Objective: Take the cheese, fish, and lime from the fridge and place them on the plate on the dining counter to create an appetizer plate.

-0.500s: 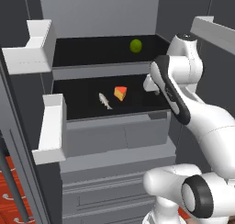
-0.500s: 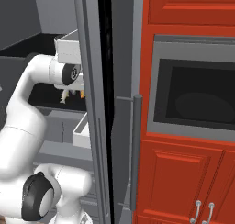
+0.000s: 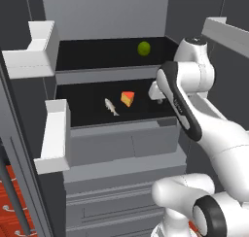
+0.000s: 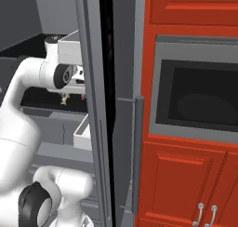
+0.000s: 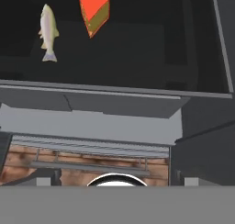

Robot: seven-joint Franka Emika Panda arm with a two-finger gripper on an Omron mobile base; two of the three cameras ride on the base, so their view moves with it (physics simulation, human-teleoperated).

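Inside the open fridge [image 3: 104, 12], the lime [image 3: 144, 48] sits alone on the upper black shelf [image 3: 97, 56], toward one o'clock of the compartment in the left base view. One shelf down, the cheese [image 3: 127, 98] wedge lies just beside the fish [image 3: 111, 107], the fish at its eight o'clock and the two apart. The white arm reaches in from the right, its gripper [image 3: 156, 92] hanging over the lower shelf at three o'clock of the cheese, jaws spread wide and holding nothing. From the hand view, the cheese [image 5: 94, 12] sits at twelve o'clock with its red rind up, the fish [image 5: 48, 31] at eleven o'clock, both on the black shelf above grey drawer [image 5: 92, 122] fronts. White door bins [image 3: 34, 51] line the fridge's left door.
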